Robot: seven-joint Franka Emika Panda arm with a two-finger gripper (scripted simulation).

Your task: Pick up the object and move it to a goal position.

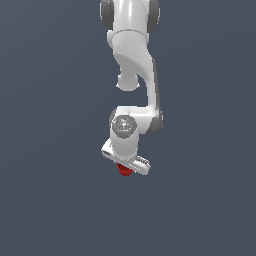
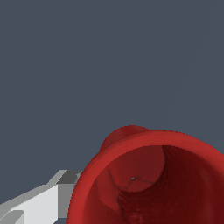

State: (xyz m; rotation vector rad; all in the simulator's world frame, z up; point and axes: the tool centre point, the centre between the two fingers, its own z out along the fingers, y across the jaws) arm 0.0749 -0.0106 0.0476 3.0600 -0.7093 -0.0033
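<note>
Against a flat slate-blue ground that fills the exterior view, the white arm (image 1: 134, 60) hangs down from the top edge, bends at a grey-jointed elbow and ends in a wrist with a round grey cap facing the camera. Below that wrist sits the gripper (image 1: 126, 164), its pale body slanted so that the end towards the exterior view's right is lower than the other. The red cup (image 1: 124, 170) shows just under the gripper body, touching it or very nearly so, with only its lower part peeking out; most of it is hidden behind the white housing, and the fingers themselves cannot be made out there. Whether the cup rests on a surface or is lifted clear cannot be told, since the ground has no edge or shadow to judge by. From the wrist view the cup (image 2: 153, 183) is very near and large: its round rim faces the camera, the dark red inside and the flat bottom are visible, and a rounded bulge of its outer wall shows beyond the rim. One finger (image 2: 41, 203), white with a grey face, lies just beside the rim, seemingly against the outer wall; the other finger is out of frame. Whether the gripper is actually clamped on the cup cannot be told.
</note>
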